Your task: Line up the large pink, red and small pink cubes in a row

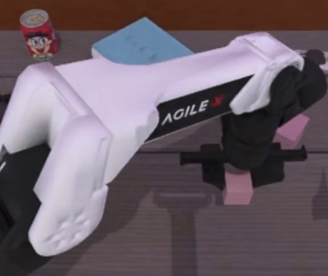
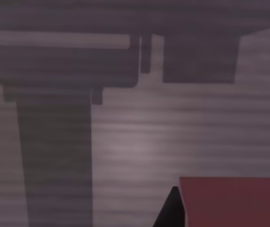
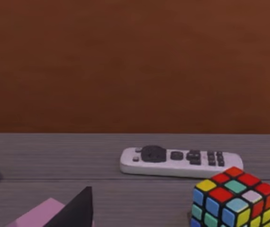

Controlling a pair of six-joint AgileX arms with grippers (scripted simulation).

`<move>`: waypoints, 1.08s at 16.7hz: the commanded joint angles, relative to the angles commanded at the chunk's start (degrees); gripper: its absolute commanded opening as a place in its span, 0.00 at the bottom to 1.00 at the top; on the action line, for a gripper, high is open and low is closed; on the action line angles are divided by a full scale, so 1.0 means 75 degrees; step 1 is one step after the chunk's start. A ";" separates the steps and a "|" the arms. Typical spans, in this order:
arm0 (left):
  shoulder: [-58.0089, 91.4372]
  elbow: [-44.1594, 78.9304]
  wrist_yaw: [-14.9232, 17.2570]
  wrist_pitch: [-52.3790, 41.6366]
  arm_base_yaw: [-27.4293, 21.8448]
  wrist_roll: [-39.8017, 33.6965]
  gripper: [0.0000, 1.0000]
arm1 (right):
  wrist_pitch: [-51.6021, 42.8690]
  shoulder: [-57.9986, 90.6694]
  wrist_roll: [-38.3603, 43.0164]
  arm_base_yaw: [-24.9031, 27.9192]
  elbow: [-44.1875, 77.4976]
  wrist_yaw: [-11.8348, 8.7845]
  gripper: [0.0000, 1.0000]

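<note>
Matte grey wood grain is seen on the table (image 1: 152, 241); the red cube (image 1: 237, 188) beneath the left gripper (image 1: 241, 167) looks plain, smooth.

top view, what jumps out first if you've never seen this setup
The white left arm fills most of the picture, reaching from the lower left across to the right, where its black wrist hangs over a red cube. A pink cube peeks out just behind the wrist. At the far left edge stands a red can, with a blue book beside it.

Drink can (image 1: 38, 33), blue book (image 1: 141, 43), remote (image 3: 181, 161), puzzle cube (image 3: 233, 197).
</note>
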 joint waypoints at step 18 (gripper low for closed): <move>0.0279 -0.1435 -0.0001 0.1747 -0.0047 -0.0041 0.53 | 0.0000 0.0000 0.0000 0.0000 0.0000 0.0000 1.00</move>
